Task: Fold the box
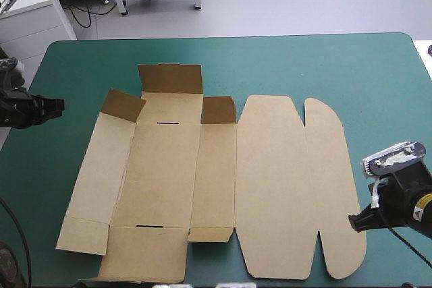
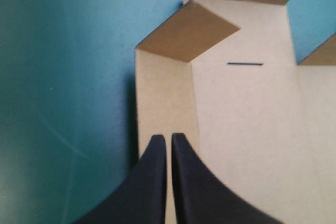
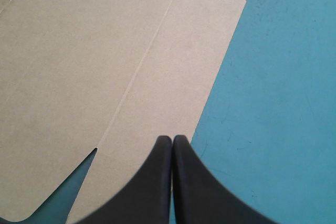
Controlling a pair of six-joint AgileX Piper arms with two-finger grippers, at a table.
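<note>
Brown box (image 1: 223, 180) lies opened out flat on the teal-green worktop (image 1: 324, 65), spanning left to right. Three short flaps at its far end are tilted up. Left gripper (image 1: 55, 106) is off the box's left side over bare cover, black fingers together, holding nothing. Right gripper (image 1: 356, 221) is at the box's rounded right edge, fingers pressed together, empty.

Plain brown box (image 1: 169, 187), teal-green cover (image 1: 324, 65), fingers (image 2: 149, 182) apparently plain black.
</note>
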